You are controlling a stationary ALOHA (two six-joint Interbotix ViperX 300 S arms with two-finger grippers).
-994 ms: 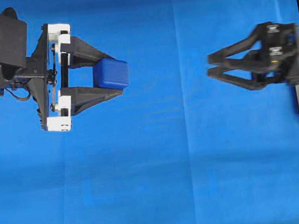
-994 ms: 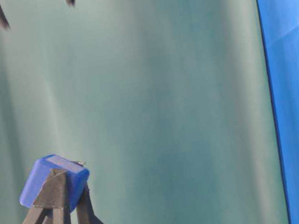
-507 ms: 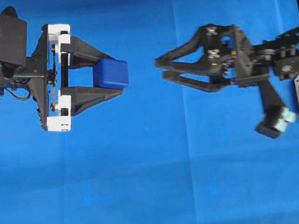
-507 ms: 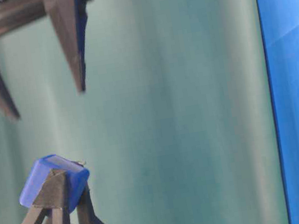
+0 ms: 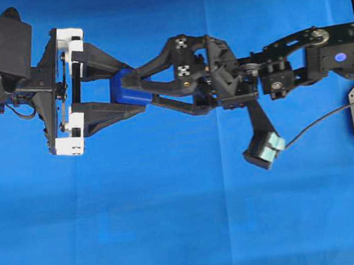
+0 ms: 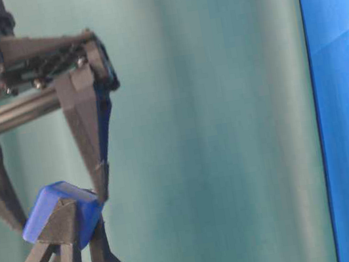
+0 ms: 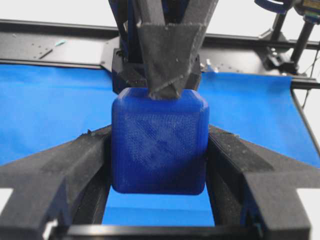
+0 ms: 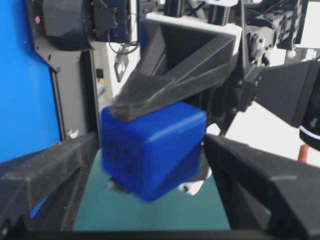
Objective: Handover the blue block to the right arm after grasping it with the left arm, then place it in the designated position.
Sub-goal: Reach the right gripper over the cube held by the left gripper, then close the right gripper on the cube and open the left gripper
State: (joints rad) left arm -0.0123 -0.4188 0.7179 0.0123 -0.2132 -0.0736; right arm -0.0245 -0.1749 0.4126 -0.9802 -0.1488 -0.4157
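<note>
The blue block hangs above the blue cloth, pinched between the fingers of my left gripper, the one with white pieces. It sits in the middle of the left wrist view. My all-black right gripper has come in from the right, turned a quarter turn to the left one. Its jaws stand open around the block, one finger on each side with a small gap showing. At table level the right fingertips reach down past the block's top.
Blue cloth covers the table. A green backdrop stands behind the grippers at table level. The right arm stretches in from the right edge, its wrist camera hanging below. A black frame rail crosses the far side.
The right arm has swept left from the right edge until its open fingers straddle the block. The left gripper and the block have stayed still.
</note>
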